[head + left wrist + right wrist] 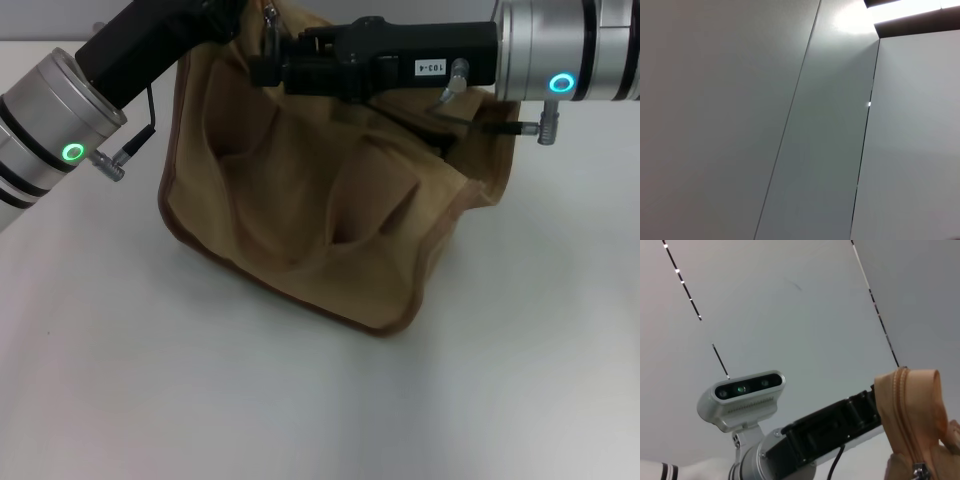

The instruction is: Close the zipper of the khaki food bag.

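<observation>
Both tools at khaki food bag (330, 240) top; grips unreadable. Right tool (268, 62) seemingly near zipper (904, 425): pull level, left tool (225, 15) bracing.

The khaki food bag (330, 230) stands on the counter (200, 400), toward its far side. The left tool (235, 15) reaches the bag's top from the left; the right tool (268, 58) lies across the top from the right, beside it.
</observation>
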`<state>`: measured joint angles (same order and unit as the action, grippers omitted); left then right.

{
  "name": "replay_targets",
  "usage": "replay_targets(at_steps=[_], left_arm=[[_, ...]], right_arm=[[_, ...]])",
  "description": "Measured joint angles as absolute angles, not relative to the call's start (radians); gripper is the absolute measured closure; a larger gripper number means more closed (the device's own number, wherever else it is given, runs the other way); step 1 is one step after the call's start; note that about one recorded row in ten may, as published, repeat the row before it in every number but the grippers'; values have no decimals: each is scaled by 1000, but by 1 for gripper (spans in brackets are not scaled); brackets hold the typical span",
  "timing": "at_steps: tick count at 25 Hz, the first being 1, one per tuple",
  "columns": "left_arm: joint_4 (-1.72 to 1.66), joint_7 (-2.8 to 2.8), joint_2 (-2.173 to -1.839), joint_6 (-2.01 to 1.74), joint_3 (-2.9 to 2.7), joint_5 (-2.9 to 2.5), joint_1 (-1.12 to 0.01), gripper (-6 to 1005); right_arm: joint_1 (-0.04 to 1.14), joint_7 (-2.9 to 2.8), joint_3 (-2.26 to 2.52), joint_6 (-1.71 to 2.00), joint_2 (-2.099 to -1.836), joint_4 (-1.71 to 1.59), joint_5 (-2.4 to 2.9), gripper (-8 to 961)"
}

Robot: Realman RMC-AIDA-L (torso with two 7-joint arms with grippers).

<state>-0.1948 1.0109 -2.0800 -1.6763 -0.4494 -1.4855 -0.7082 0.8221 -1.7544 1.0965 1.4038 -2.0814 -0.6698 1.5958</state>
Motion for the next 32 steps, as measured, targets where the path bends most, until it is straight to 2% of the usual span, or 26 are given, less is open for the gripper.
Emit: replay_targets(at_steps=[7,17,31,32], left_arm=[[-195,1011,-2080,-1678,-449,-1489,-711,908],[-195,1011,-2080,-1683,-449,-1484,-704,907],[-192,1011,-2080,-1688,-449,-1483,-697,906],[-192,1011,-2080,-1689,-446,-1483,-688,905]], right_arm=[[835,-1780,1094,1394,-2080,-666,1590,487],[816,-1761,1091,1387,-2081,-663,1558,624],[790,-1755,1090,1376,-2082,-656,1551,949],[778,-1751,1089,1380,-2082,-657,1550,949]])
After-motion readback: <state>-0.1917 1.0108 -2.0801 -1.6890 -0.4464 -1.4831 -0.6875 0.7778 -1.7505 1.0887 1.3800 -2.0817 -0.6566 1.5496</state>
